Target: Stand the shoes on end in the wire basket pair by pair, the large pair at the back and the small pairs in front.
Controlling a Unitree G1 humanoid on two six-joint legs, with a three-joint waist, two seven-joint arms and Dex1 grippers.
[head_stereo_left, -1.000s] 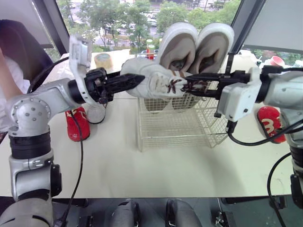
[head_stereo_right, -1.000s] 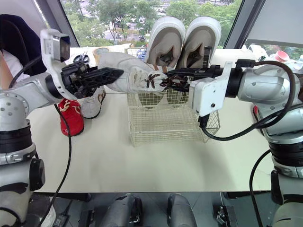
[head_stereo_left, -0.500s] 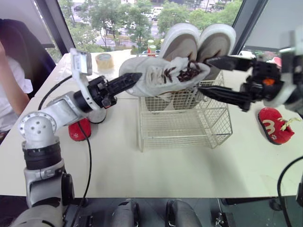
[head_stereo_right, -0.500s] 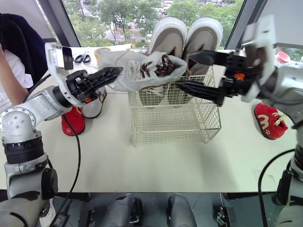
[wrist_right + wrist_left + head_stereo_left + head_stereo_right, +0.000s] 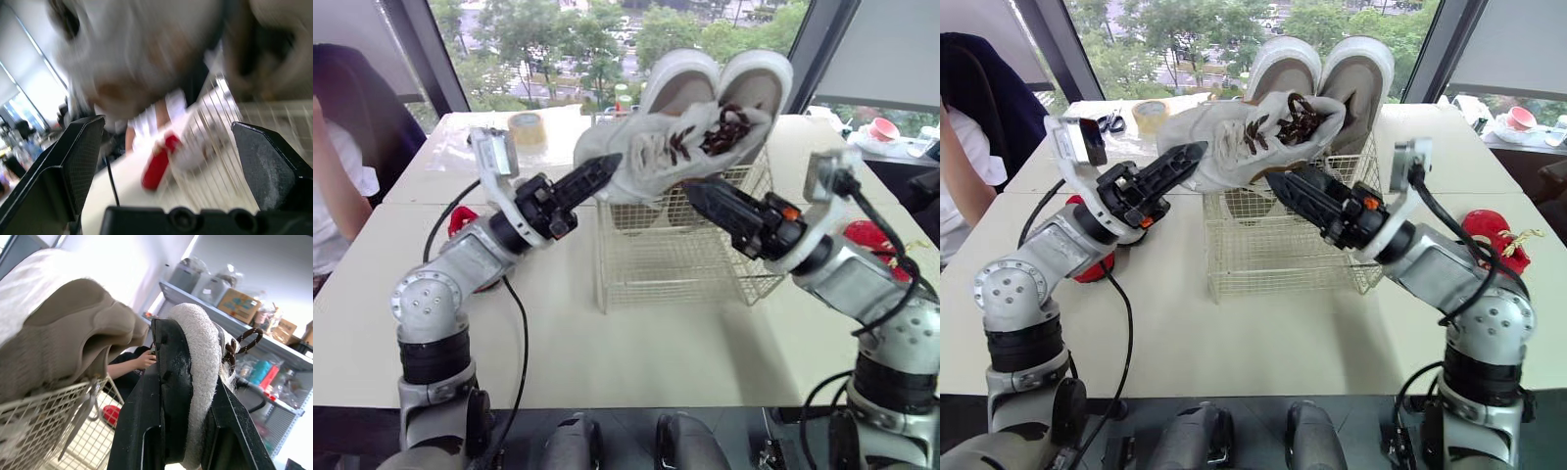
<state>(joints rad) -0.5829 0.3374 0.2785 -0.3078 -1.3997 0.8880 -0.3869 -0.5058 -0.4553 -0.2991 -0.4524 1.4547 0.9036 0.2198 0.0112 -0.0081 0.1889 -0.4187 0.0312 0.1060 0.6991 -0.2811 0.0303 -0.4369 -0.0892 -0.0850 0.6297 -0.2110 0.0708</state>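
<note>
- Small red shoe [image 5: 460,221]: lies on the table [image 5: 607,343] behind the left arm, outside the basket, not yet placed
- Left gripper [image 5: 594,177]: fingers pressed onto the rim of the white shoe [image 5: 651,152], pinching it at the end nearer the left arm. The left wrist view shows one black finger on each side of the white edge
- White shoe: held in the air over the wire basket [image 5: 675,266], tilted, with the brown-laced end raised toward the large pair. It touches neither the table nor the basket floor
- Large pair [image 5: 724,76]: stands on end at the back of the basket, openings facing forward. That part of the task is judged complete
- Right gripper [image 5: 701,197]: fingers spread wide, holding nothing, positioned just under the laced end of the white shoe
- Second red shoe [image 5: 1491,233]: lies on the table beside the right arm, outside the basket
- Step in hand: placing a small white shoe in the front section
- Next move, as a judgement: turn the shoe upright and lower it in front of the large pair. The right gripper should steady the free end, and the left should release only once the shoe bears on the wire
</note>
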